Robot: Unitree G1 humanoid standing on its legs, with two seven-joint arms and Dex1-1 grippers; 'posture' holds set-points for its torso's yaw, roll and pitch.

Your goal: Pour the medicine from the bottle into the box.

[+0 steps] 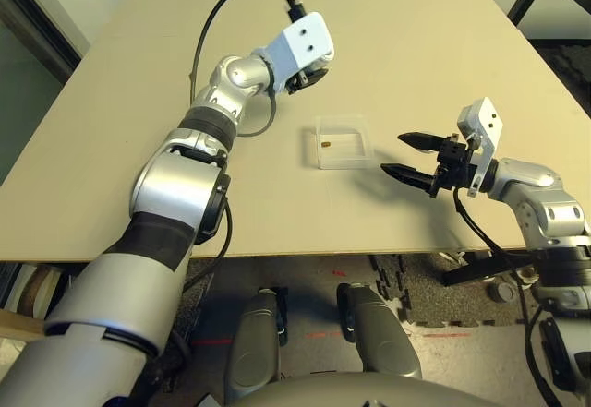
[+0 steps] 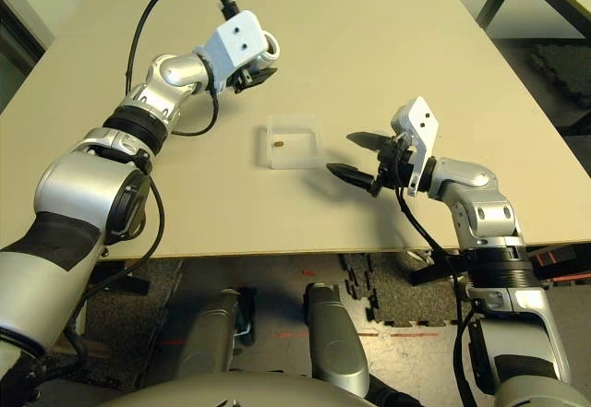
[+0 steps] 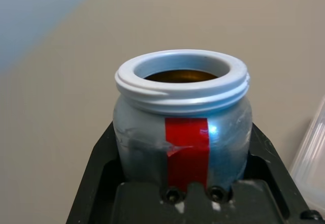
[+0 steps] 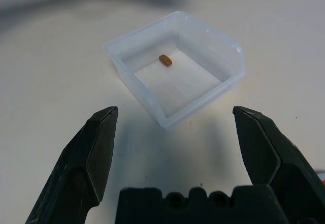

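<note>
Head view: left gripper holds the bottle beyond the box; right gripper stands wide open just beside the box, empty.
Left wrist: bottle clamped between the fingers, mouth open.
Right wrist: medicine lies inside the box, ahead of the spread fingers.
Risk: the light box could slide or tip if the open fingers nudge it, spilling the pill.
</note>
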